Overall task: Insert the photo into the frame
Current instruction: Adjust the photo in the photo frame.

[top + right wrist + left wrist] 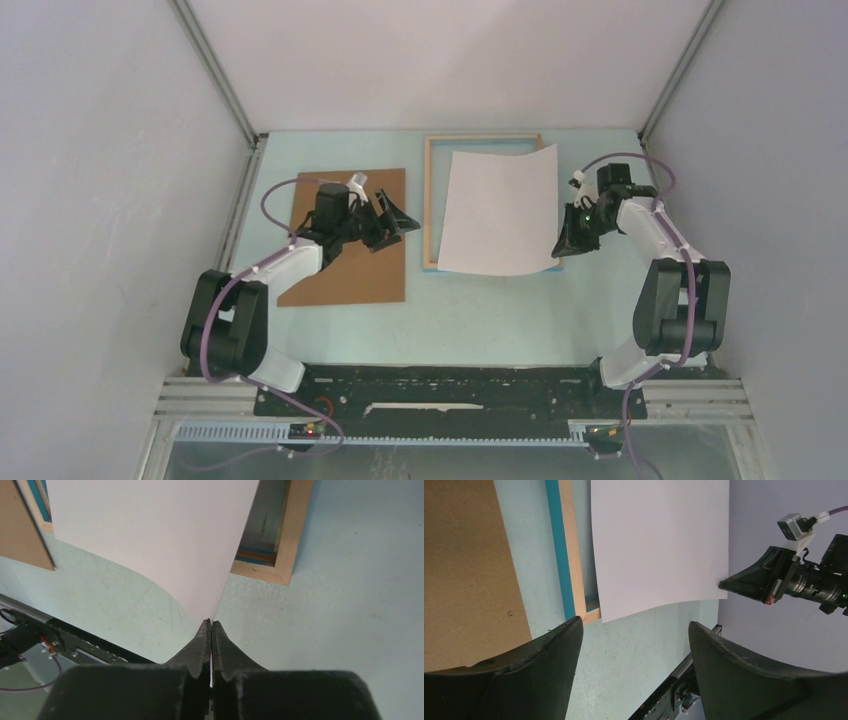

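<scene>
Photo (497,210): white back up, lying askew over the frame (431,200). The frame sits wood side up at the middle of the far edge of the table (500,320). The photo's near edge overhangs the frame's near rail. Its near-right corner is lifted and the sheet bows there.

Right gripper (210,625): fingers pressed together on that near-right corner, with the paper edge pinched between the tips.

Left gripper (635,627): fingers spread wide, nothing between them. It hovers over the right edge of the brown backing board (345,265) and points toward the frame.

The board lies flat toward the left edge, with a strip of bare tabletop between it and the frame. Turquoise shows along the frame's outer edges.
</scene>
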Action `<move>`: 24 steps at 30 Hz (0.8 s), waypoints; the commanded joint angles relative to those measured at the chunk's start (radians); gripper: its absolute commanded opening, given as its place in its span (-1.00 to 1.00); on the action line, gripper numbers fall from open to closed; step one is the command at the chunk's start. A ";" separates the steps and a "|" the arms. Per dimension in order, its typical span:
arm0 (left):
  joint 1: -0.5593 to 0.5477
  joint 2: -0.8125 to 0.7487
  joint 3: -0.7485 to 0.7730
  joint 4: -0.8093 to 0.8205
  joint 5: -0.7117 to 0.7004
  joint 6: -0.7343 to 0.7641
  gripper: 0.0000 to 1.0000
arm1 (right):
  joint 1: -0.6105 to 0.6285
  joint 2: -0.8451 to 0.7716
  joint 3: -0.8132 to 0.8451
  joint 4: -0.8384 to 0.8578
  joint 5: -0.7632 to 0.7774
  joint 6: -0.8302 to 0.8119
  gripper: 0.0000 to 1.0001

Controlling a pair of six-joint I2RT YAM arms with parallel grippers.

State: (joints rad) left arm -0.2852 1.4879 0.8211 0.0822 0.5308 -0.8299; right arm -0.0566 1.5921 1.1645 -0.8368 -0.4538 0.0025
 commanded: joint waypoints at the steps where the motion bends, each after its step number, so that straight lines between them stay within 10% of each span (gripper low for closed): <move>1: -0.003 -0.024 0.022 0.042 0.041 0.007 0.66 | 0.010 -0.047 0.080 -0.027 0.057 -0.086 -1.00; 24: 0.017 -0.044 -0.002 0.086 0.060 -0.020 0.67 | 0.116 0.115 0.268 -0.034 0.166 -0.173 -1.00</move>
State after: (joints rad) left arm -0.2764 1.4780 0.8207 0.1268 0.5613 -0.8387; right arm 0.0296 1.7115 1.3891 -0.8795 -0.3069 -0.1352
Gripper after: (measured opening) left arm 0.833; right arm 0.006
